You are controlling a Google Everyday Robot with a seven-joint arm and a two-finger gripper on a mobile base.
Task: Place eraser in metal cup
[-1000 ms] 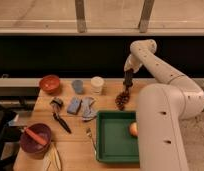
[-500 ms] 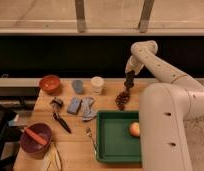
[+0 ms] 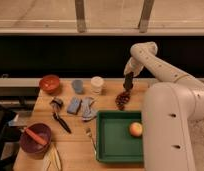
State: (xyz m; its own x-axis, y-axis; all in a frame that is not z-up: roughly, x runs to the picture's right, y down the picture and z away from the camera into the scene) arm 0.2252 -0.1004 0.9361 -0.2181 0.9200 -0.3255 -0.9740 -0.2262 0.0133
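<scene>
Nothing has visibly moved: your dark two-finger gripper [image 3: 128, 83] still hangs above the dark reddish clump [image 3: 122, 100] at the wooden table's [image 3: 75, 142] two o'clock. You cannot tell its finger opening, nor pick out the eraser or metal cup.

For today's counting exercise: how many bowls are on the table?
2: an orange-red bowl at the far left and a maroon bowl near-left. The gripper hangs far right, above the table.

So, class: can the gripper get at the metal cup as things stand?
Probably yes: the gripper hangs above the table's right, and the metal cup, further left, stands uncovered with nothing over it.
</scene>
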